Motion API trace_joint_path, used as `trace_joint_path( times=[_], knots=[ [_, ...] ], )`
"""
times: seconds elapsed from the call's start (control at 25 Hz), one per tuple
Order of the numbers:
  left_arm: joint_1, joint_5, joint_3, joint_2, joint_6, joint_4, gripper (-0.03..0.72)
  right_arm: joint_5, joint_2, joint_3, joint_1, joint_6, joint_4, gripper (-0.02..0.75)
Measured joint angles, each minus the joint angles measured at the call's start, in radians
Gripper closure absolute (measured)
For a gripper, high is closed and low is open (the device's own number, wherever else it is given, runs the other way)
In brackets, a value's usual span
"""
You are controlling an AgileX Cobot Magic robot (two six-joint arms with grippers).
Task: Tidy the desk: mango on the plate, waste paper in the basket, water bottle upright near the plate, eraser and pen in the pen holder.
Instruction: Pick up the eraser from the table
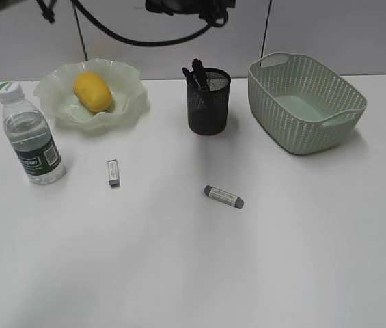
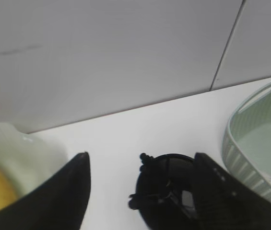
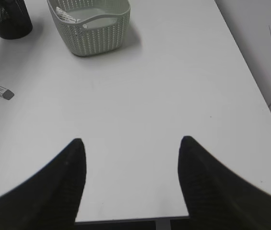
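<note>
A white desk carries the items of a tidying job: the yellow mango lies in the pale green wavy-rimmed plate at the far left, and the water bottle stands upright just in front of the plate, near its left side, white cap up. The black mesh pen holder stands between plate and basket with dark pens sticking out of its top. To its right sits the pale green woven-look basket; the right wrist view shows a white scrap with grey print lying inside it by the left wall, though whether this is the waste paper cannot be told. Two small grey and white erasers remain on the bare desk: a short eraser near the bottle and a longer eraser in front of the pen holder. The left pincer hangs above the pen holder, jaws spread and released, grasping nothing. The right pincer hovers over the desk's near right area, jaws likewise spread apart and empty.
</note>
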Motion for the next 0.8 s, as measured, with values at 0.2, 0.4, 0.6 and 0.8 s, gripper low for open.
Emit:
trace_joint_path(
  times=[0.2,0.4,0.6,0.8],
  knots=[
    [0.06,0.107,-0.001,-0.112,0.249,-0.062,0.204,0.0,0.0,0.0,0.0,0.0,0.0,0.254],
    [0.189,0.326,-0.001,-0.182,0.404,-0.118,0.207,0.0,0.0,0.0,0.0,0.001,0.0,0.254],
    [0.355,0.418,-0.001,-0.219,0.53,-0.309,0.207,0.0,0.0,0.0,0.0,0.001,0.0,0.254],
    [0.481,0.42,0.042,-0.295,0.622,-0.483,0.207,0.0,0.0,0.0,0.0,0.001,0.0,0.254]
  ],
)
